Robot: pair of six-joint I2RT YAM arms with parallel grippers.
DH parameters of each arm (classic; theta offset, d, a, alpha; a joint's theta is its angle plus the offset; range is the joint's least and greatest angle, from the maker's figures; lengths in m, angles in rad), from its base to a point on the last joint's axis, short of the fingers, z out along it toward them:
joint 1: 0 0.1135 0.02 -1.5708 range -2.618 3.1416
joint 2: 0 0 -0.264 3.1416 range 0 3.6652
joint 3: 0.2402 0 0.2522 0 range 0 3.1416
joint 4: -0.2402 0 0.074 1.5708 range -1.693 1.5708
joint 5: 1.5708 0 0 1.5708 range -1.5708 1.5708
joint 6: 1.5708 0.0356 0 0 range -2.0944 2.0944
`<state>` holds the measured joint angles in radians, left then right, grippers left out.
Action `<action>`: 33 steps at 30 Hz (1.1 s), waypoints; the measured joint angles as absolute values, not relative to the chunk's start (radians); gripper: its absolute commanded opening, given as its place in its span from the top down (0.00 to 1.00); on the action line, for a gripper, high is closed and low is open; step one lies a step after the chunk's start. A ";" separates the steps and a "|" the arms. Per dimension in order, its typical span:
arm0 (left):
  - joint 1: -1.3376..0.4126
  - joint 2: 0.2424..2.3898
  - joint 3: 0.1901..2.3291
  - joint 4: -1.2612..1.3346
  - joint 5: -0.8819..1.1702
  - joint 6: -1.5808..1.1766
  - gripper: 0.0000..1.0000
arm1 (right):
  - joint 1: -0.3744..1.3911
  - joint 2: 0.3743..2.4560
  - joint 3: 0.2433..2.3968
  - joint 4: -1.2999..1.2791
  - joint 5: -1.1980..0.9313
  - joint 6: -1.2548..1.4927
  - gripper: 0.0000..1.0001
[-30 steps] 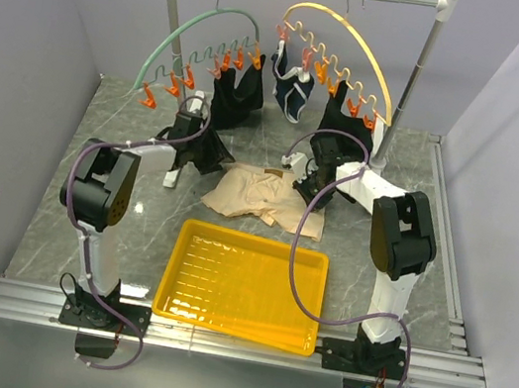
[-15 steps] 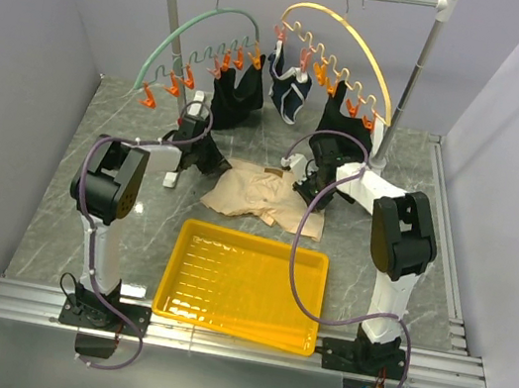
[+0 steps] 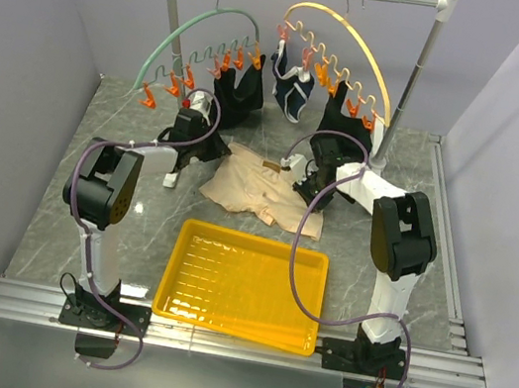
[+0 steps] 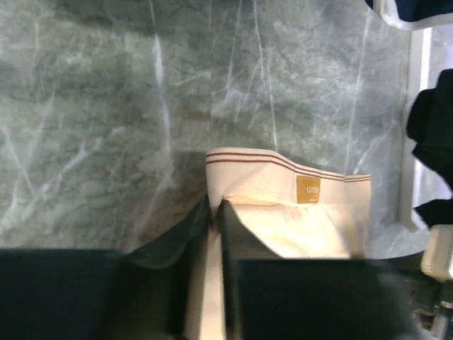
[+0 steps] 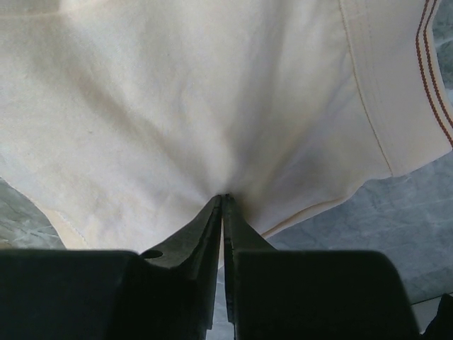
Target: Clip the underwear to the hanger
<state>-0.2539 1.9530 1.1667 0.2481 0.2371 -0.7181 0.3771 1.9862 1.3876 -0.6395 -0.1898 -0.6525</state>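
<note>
since the left gripper point(image 4: 214, 205) is pinched shut on the striped waistband edge and the right gripper point(image 5: 224, 198) is shut on a fold of the body cloth, the underwear point(image 3: 255, 191), lying on the table just behind the yellow tray point(image 3: 243, 287), should be lifted level, both arms together. carry it further back from the tray and left to the green hanger point(image 3: 179, 34), then feed the waistband into a free orange clip point(image 3: 172, 88) without stretching the cloth.

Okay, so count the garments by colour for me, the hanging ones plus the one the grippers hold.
Beige underwear: 1
Black garments: 2
Navy brief: 1
Total: 4
</note>
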 measured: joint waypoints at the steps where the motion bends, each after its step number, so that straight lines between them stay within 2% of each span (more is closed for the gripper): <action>1: -0.254 1.953 1.167 0.247 0.234 -0.702 0.69 | 0.377 1.986 1.390 -0.641 -0.192 -0.651 0.85; 5: -0.256 1.953 1.167 0.213 0.219 -0.640 0.55 | 0.377 1.986 1.425 -0.670 -0.215 -0.639 0.75; 9: -0.261 1.941 1.153 0.167 0.220 -0.579 0.52 | 0.381 1.980 1.466 -0.684 -0.246 -0.628 0.74; 17: -0.324 1.863 1.100 0.094 0.220 -0.416 0.54 | 0.432 1.953 1.471 -0.696 -0.270 -0.611 0.75; 23: -0.389 1.930 1.190 -0.011 0.173 -0.332 0.60 | 0.454 1.971 1.472 -0.687 -0.265 -0.600 0.75; 33: -0.382 1.866 1.134 -0.183 0.070 -0.223 0.64 | 0.464 2.028 1.474 -0.687 -0.250 -0.606 0.75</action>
<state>-0.3820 1.8660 1.1336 -0.1833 0.0700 -0.2230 0.4637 2.0281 1.4738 -0.6872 -0.2497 -0.6060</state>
